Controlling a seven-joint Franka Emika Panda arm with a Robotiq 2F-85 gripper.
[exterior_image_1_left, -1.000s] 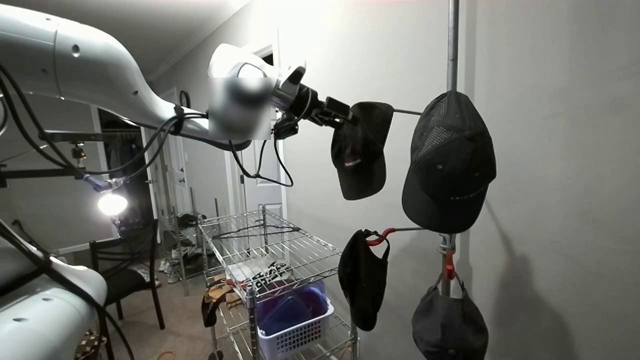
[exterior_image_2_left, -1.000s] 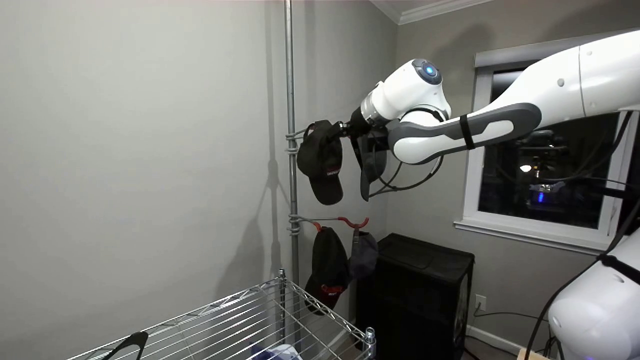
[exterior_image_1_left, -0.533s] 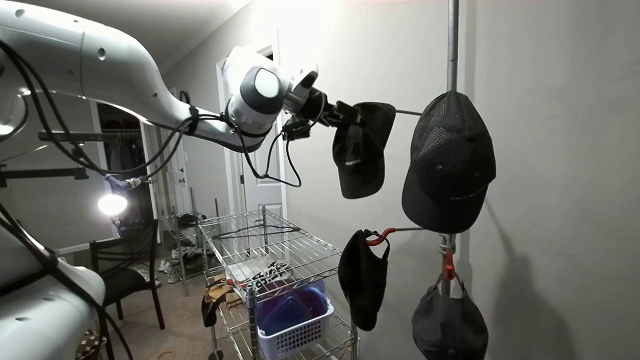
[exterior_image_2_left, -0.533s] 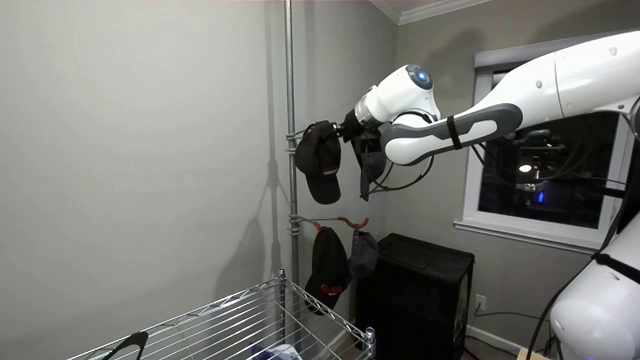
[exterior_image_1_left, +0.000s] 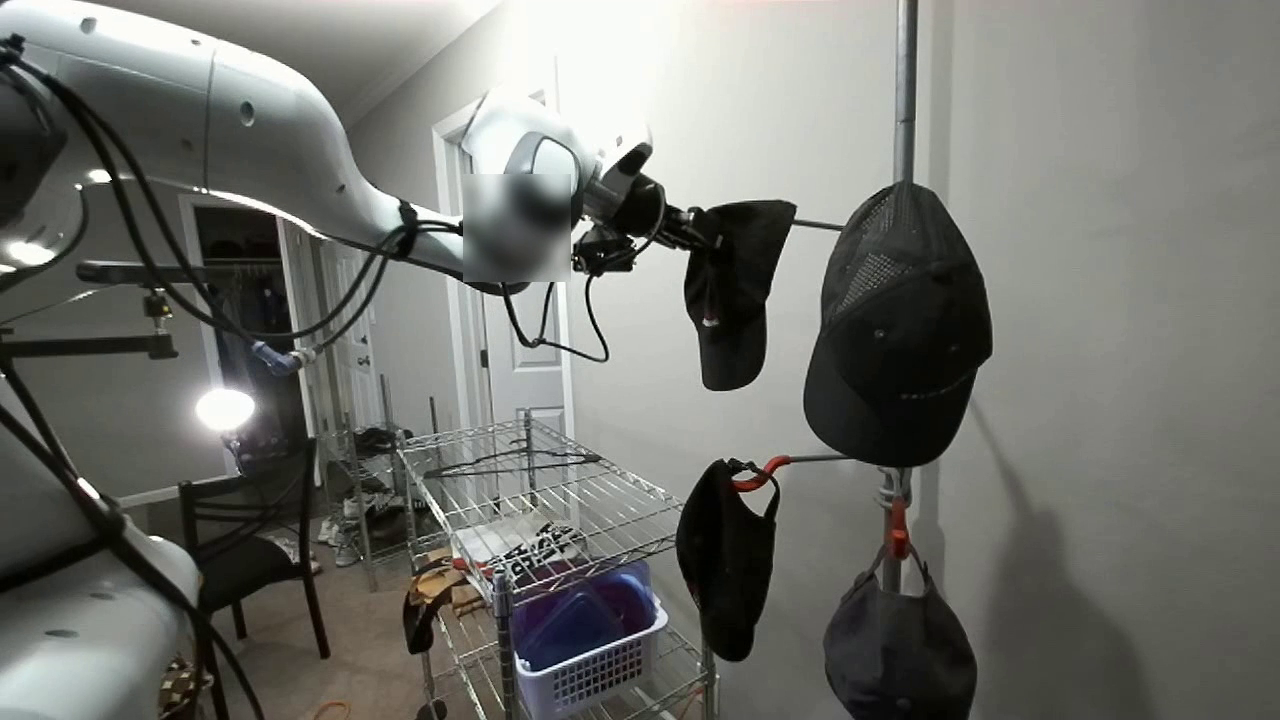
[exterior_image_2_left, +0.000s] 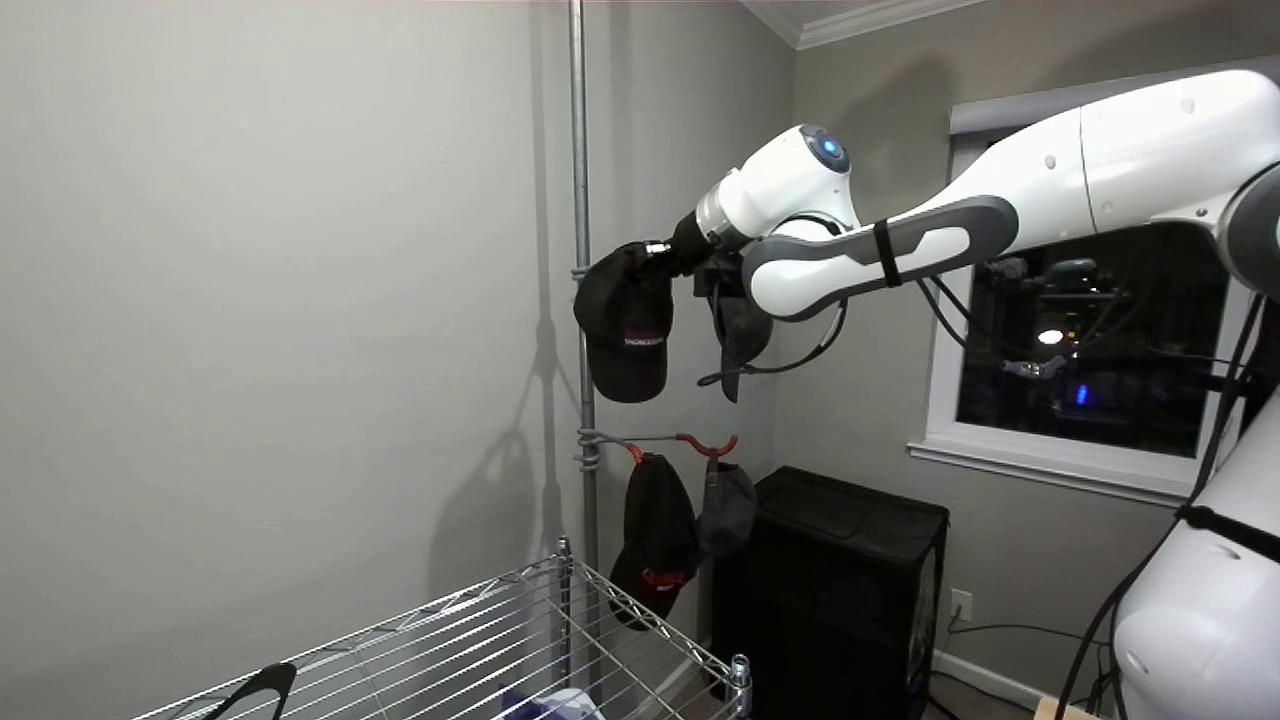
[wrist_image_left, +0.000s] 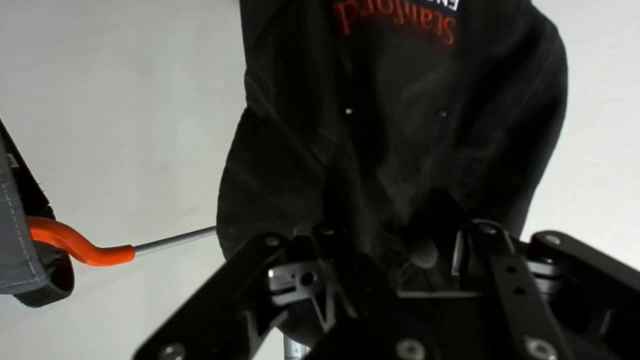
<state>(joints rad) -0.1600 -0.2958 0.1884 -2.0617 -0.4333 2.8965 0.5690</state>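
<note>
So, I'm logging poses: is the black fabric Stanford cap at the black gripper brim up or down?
Down: in both exterior views, the cap has its brim below its crown.

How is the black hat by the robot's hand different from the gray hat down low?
The black hat is up high; the gray hat hangs lower, on a red hook. The hand is right at the black hat; the gray hat is away from it. The black hat has red and white letters; no letters show on the gray hat. Both are caps.
</note>
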